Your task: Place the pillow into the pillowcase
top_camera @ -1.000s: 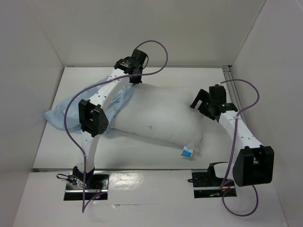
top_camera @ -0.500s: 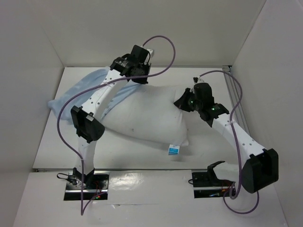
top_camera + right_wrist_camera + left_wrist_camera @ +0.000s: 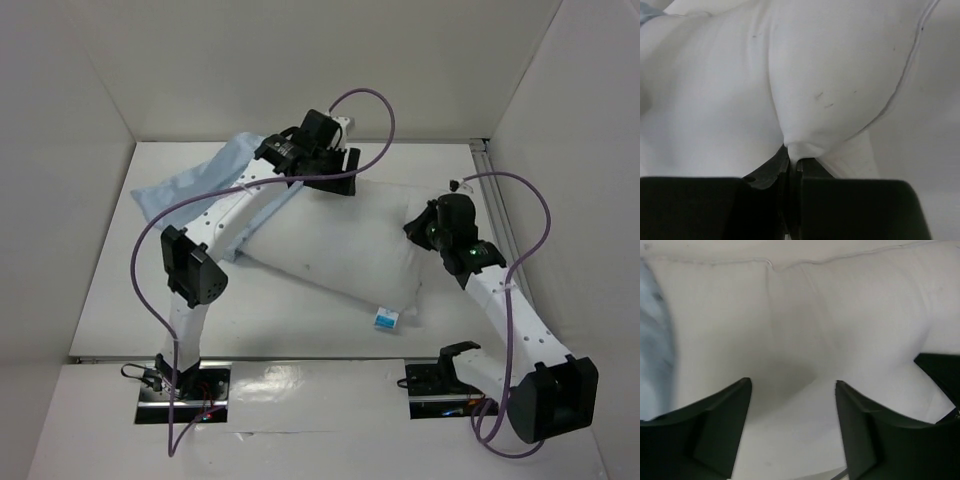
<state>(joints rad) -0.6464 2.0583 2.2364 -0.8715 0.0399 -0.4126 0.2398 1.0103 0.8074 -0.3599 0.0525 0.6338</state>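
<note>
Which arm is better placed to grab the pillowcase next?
Left. The left fingers stand open over the far edge of the pillow, with the pillowcase right beside them. The right fingers are shut on a pinch of the pillow's other end, farther from the pillowcase.

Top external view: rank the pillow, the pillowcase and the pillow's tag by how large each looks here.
1. pillow: largest.
2. pillowcase: clearly smaller as seen, but part of it is covered, so only the visible part counts.
3. tag: by far the smallest.
</note>
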